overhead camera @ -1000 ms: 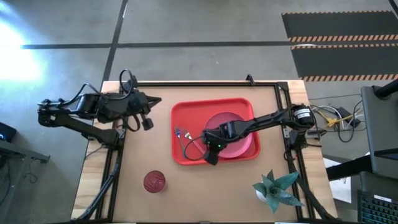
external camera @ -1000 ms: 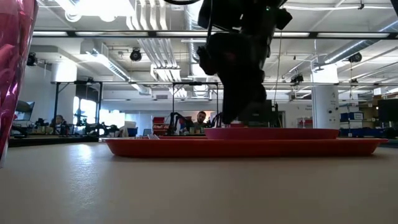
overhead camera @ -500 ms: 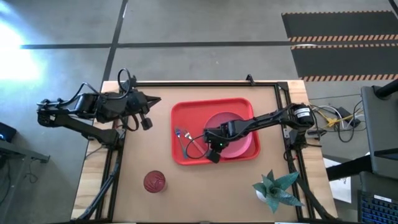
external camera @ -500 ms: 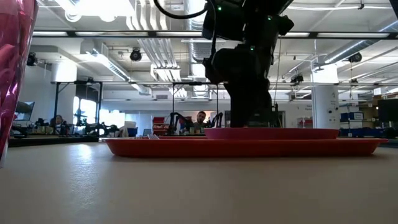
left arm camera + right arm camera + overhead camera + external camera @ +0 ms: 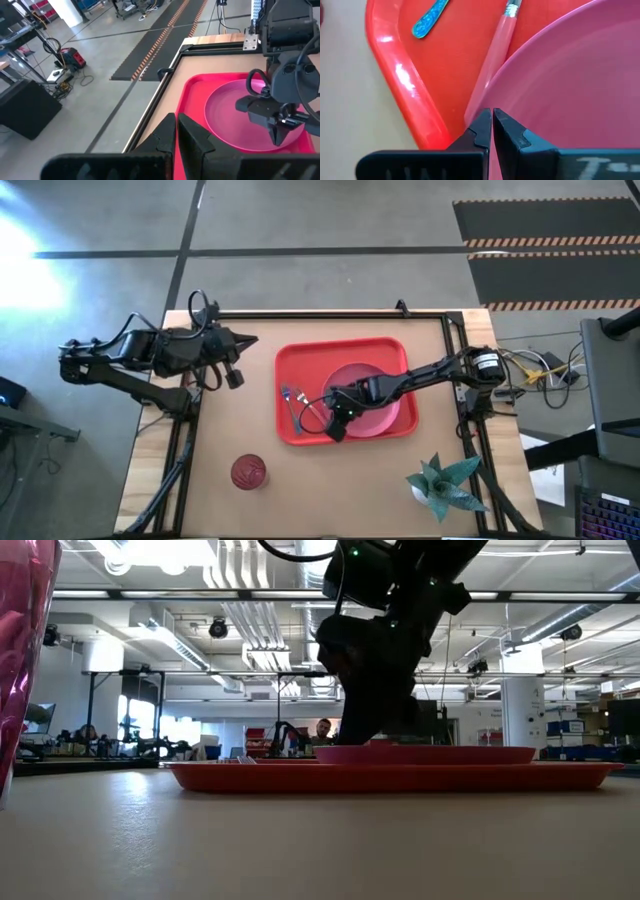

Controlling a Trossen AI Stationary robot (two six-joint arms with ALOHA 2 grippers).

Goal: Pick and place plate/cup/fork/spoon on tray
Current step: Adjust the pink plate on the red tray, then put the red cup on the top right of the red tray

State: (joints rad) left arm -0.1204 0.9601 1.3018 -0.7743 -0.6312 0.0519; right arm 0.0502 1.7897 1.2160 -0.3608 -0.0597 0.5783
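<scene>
My right gripper [image 5: 335, 427] is down over the tray [image 5: 292, 370], at the near-left edge of the plate [image 5: 385, 418], with its fingers [image 5: 481, 131] pressed together; from my right wrist view the plate's rim runs right up to the fingertips, but I cannot tell whether the rim is caught between them or only touching. The plate lies inside the tray, toward its right half. Just beside the plate on the tray floor lies the fork [image 5: 496, 50], its pink handle running along the plate's edge, and a little farther toward the tray's left rim lies the spoon [image 5: 429, 21] with its bluish handle. The cup [image 5: 248, 472] stands off the tray on the bare table [image 5: 330, 490], near the front left. My left gripper [image 5: 237, 378] waits at the table's left edge, fingers [image 5: 196, 141] closed on nothing.
</scene>
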